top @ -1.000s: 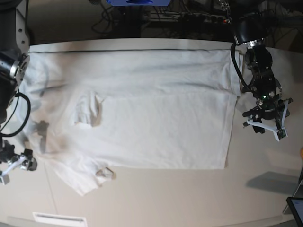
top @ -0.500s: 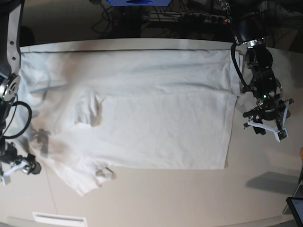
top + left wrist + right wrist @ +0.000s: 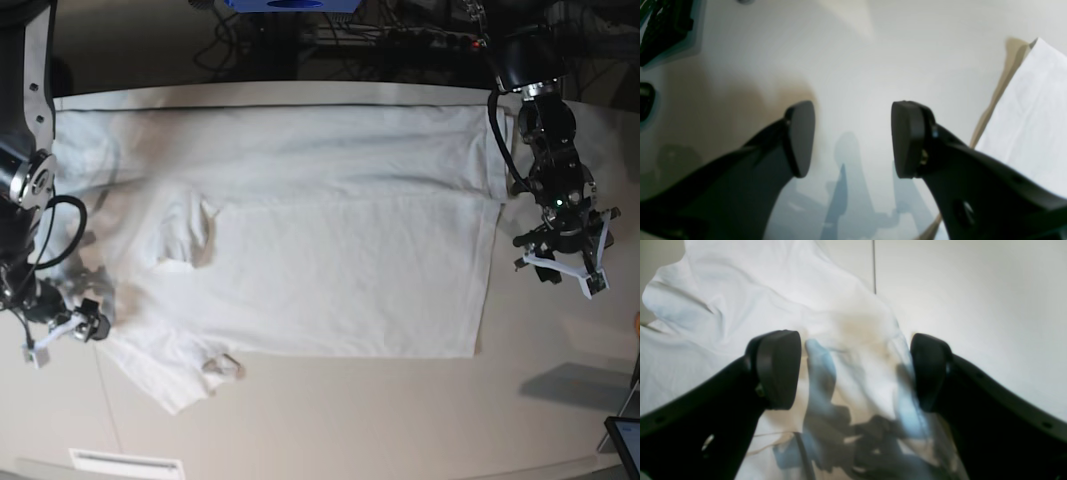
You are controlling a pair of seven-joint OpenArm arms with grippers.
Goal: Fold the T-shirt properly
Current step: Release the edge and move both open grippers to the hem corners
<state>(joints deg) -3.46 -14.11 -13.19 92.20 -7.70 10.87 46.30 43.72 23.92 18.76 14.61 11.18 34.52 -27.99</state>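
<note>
Seemingly mid-approach, the right gripper hovers wide open over the T-shirt sleeve, needing to descend and pinch, while the left gripper waits part-open and empty.

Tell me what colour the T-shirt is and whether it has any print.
The T-shirt is plain white, no print visible; the base view shows it best.

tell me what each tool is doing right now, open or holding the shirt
Left tool: open, empty, over bare table beside the T-shirt.
Right tool: open wide above the T-shirt's sleeve edge, holding nothing.
</note>
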